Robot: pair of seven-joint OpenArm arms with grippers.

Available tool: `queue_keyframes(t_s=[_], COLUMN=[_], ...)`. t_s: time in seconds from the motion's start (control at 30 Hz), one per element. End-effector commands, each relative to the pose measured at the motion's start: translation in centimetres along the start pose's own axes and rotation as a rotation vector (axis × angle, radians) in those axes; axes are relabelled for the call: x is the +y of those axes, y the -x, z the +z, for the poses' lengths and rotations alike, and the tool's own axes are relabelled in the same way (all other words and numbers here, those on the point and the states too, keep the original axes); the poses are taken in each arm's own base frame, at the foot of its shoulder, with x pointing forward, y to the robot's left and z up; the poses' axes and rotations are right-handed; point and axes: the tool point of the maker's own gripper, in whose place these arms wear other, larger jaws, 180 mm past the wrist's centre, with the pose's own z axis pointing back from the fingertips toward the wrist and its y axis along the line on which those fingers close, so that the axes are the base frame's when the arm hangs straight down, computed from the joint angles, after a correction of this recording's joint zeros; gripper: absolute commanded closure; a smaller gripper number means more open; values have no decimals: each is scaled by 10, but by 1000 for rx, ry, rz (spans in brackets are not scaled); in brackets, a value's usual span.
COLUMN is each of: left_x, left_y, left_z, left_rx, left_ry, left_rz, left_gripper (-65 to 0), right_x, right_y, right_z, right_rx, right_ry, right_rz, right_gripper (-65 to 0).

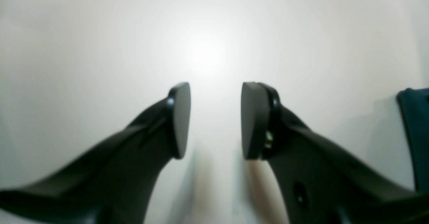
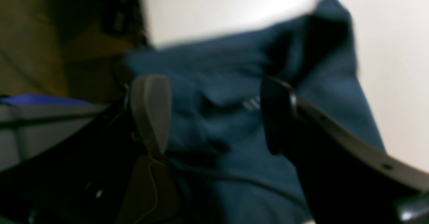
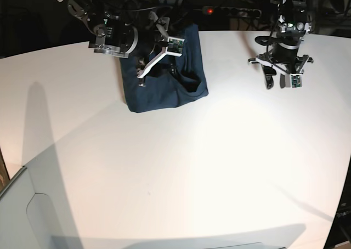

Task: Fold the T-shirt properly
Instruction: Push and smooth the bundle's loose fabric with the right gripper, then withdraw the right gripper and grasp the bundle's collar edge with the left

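White tabletop fills the foreground. Toward the far edge, the T-shirt is laid folded, with the right claw positioned over it, jaws apart. The left claw is held open above bare surface, well apart from the cloth.

Blurred and cut-off views
Right wrist view smears the shirt; the left wrist view's right edge crops it.
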Motion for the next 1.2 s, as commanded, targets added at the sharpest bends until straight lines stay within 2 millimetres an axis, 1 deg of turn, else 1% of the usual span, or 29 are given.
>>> queue_keyframes(t_s=[0.0,0.03,0.1,0.17,0.27,0.37,0.43,0.5,0.53,0.67,0.73,0.8,0.9,0.93,1.0,1.1,1.17], left_x=[2,2,2,1,0,-2,-2,-2,-2,0,0,0,-1,-3,-6,-11,-14], left_y=[-12,-12,-12,-11,-10,-10,-10,-10,-9,-9,-9,-9,-11,-15,-23,-37,-43], left_z=[2,2,2,2,2,2,2,2,2,3,3,3,4,5,8,13,15], left_rx=[-42,-41,-41,-39,-40,-41,-40,-40,-39,-39,-39,-37,-44,-55,-78,-115,-132], left_ry=[-4,-2,-2,-1,-3,-1,0,0,0,-4,-4,-4,-2,1,9,21,27], left_rz=[-11,-11,-11,-10,4,7,7,7,7,7,7,7,6,4,2,-3,-3], left_gripper=[-240,-240,-240,-240,-240,-241,-241,-241,-241,-241,-241,-241,-240,-240,-241,-242,-242], right_x=[-3,-10,-16,-15,-11,-7,2,17,22,37,39,36,14,7,-14,-50,-75], right_y=[-4,3,16,27,34,22,13,1,-8,-31,-40,-42,-37,-33,-25,-14,-3], right_z=[1,-1,-8,-14,-19,-25,-29,-35,-38,-44,-46,-45,-42,-40,-32,-12,4], right_rx=[-28,-10,24,52,71,38,21,-1,-19,-65,-84,-91,-82,-75,-65,-62,-50], right_ry=[-1,10,5,-12,-33,-40,-67,-112,-127,-173,-176,-168,-113,-93,-31,89,175], right_rz=[-1,-11,-30,-49,-64,-80,-60,-28,-12,33,32,36,20,7,-29,-78,-113], right_gripper=[-395,-395,-395,-394,-394,-394,-394,-394,-395,-395,-394,-394,-393,-393,-393,-392,-390])
